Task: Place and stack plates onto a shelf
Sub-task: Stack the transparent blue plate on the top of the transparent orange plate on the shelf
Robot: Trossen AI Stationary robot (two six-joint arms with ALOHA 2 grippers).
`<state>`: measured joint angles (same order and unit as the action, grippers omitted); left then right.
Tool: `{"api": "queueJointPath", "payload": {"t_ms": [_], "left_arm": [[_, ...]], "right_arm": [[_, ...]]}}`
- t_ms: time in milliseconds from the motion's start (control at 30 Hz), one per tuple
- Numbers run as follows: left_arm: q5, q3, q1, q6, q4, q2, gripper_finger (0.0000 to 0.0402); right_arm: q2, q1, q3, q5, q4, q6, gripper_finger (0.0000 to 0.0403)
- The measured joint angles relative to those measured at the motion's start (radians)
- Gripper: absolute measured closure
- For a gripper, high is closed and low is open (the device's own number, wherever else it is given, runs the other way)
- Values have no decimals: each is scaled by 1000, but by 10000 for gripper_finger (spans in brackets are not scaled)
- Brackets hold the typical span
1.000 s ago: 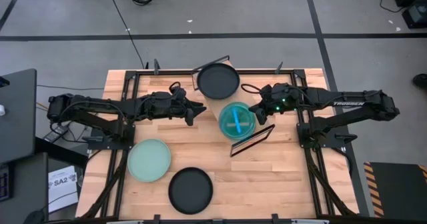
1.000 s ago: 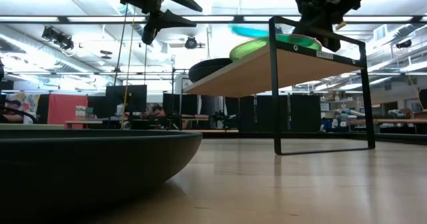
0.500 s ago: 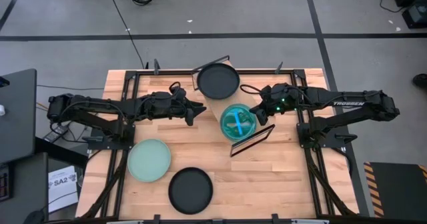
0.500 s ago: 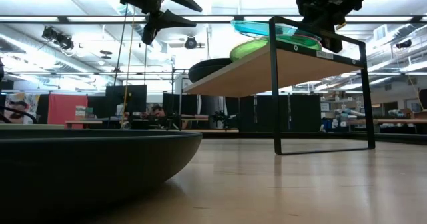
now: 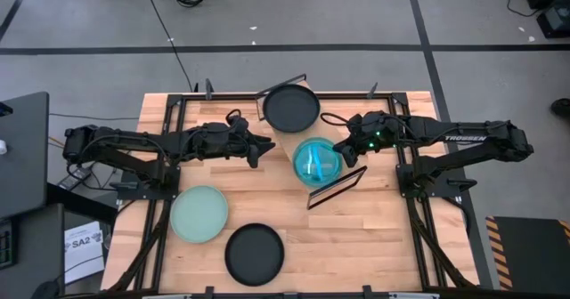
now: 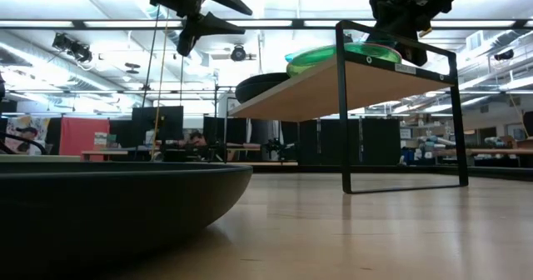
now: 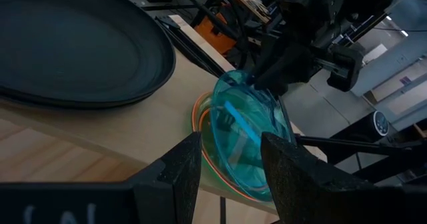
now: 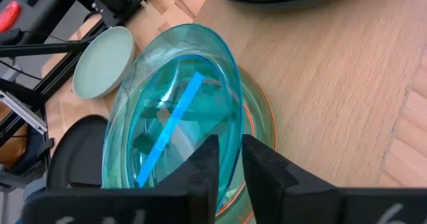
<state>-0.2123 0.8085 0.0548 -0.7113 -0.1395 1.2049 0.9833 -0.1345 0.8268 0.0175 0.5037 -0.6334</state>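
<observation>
On the shelf (image 5: 331,176), a teal plate (image 5: 316,162) sits atop a stack of green and orange plates, a dark plate (image 5: 290,108) lying at 11 o'clock from it. Left on the table (image 5: 374,237): a pale green plate (image 5: 199,213) and a black plate (image 5: 254,254), toward 7 o'clock. The right gripper (image 5: 339,147) reaches in from 3 o'clock, fingers straddling the teal plate's rim, seemingly easing off. The left gripper (image 5: 264,147) hovers at 9 o'clock, parted and empty.

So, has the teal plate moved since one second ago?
Yes. In the low view the teal plate has come down toward the shelf, now resting on the green plate.
</observation>
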Motion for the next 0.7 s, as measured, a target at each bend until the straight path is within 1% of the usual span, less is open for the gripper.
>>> {"api": "queueJointPath", "payload": {"t_ms": [267, 600, 700], "left_arm": [[0, 0, 0, 0, 38, 0, 239], [0, 0, 0, 0, 66, 0, 239], [0, 0, 0, 0, 66, 0, 239]], "right_arm": [[0, 0, 0, 12, 0, 6, 286], [0, 0, 0, 18, 0, 8, 257], [0, 0, 0, 58, 10, 8, 249]]}}
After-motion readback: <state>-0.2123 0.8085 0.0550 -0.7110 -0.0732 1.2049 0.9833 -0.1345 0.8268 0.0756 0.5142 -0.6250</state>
